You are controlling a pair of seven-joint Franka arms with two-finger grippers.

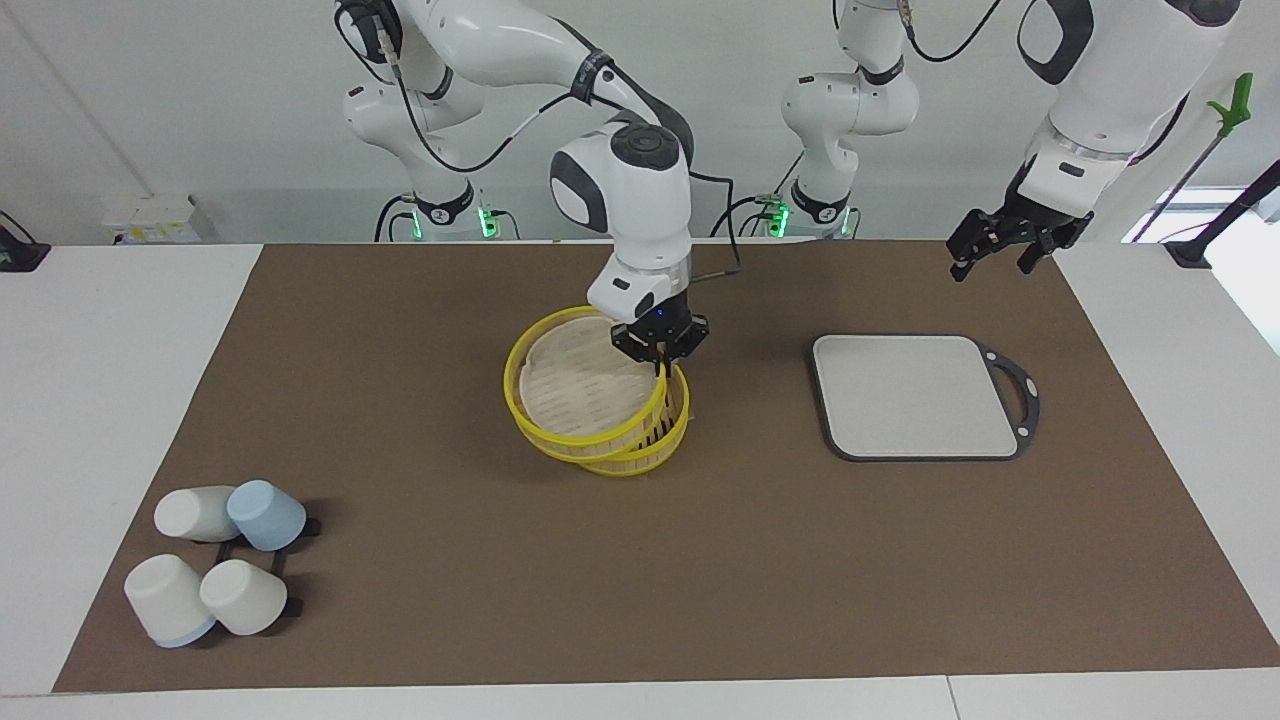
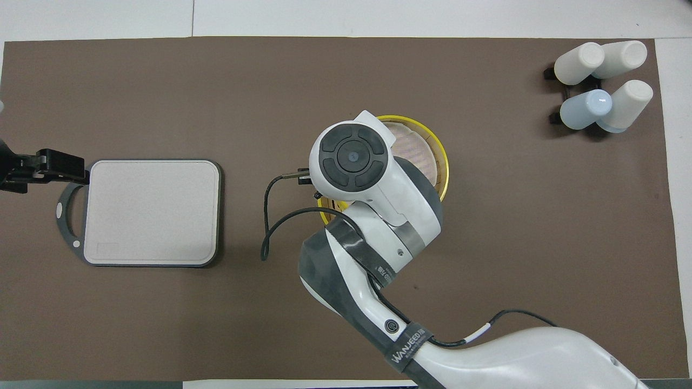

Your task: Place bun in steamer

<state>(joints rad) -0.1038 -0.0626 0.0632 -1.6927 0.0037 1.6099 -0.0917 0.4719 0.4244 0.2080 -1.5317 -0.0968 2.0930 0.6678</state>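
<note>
The steamer (image 1: 575,395) stands in the middle of the brown mat. Its upper yellow-rimmed tier with the pale slotted top is tilted and shifted off the lower tier (image 1: 660,450), toward the right arm's end. My right gripper (image 1: 662,368) is shut on the upper tier's rim, at its edge toward the left arm's end. In the overhead view the right arm's wrist covers that gripper and much of the steamer (image 2: 427,156). My left gripper (image 1: 992,266) hangs open and empty in the air near the grey board's handle and waits. The bun is not in view.
A flat grey board (image 1: 915,395) with a dark handle lies toward the left arm's end; it also shows in the overhead view (image 2: 151,210). Several white and blue cups (image 1: 215,565) lie on a black rack at the mat's corner farthest from the robots, toward the right arm's end.
</note>
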